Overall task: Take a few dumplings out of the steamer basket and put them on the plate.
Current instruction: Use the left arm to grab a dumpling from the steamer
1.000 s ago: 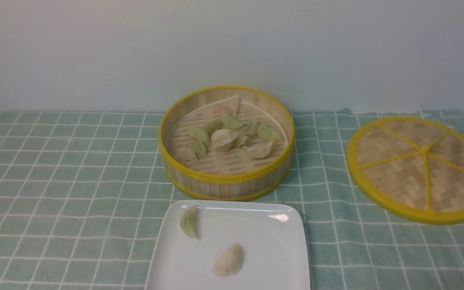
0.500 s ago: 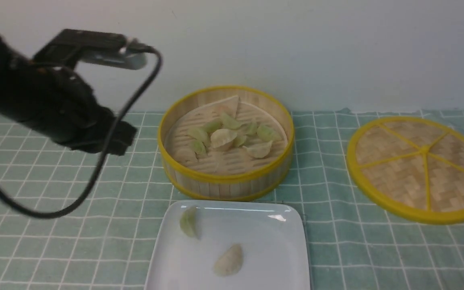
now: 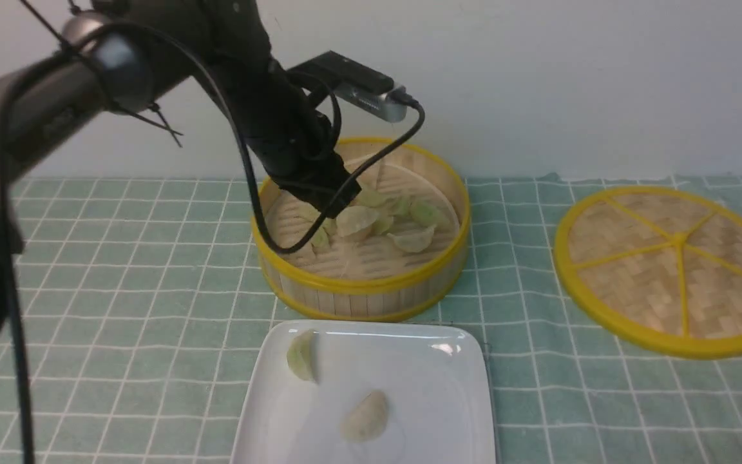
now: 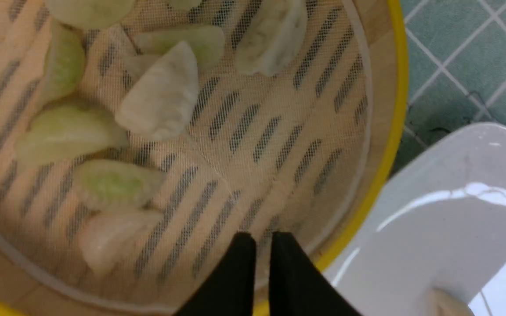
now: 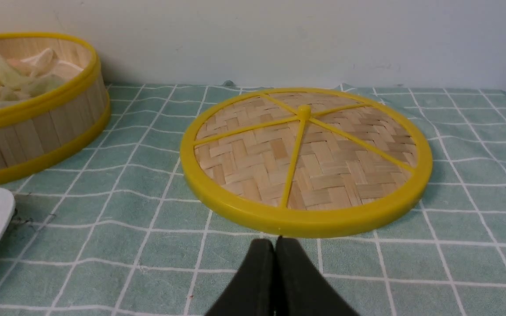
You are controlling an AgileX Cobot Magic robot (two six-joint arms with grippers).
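Observation:
The steamer basket stands at the middle back and holds several pale green and cream dumplings. The white plate lies just in front of it with one green dumpling and one cream dumpling on it. My left gripper hangs over the basket's left half. In the left wrist view it is empty, its jaws a thin slit apart, above the slatted floor near the basket rim, apart from the nearest cream dumpling. My right gripper is shut and empty, low over the cloth.
The flat woven lid with a yellow rim lies at the right on the green checked cloth, just ahead of my right gripper in the right wrist view. A wall stands close behind the basket. The left arm's cable loops above the basket.
My left arm came into view from the left and swung right, over the basket. The dumplings, plate and lid have not moved.

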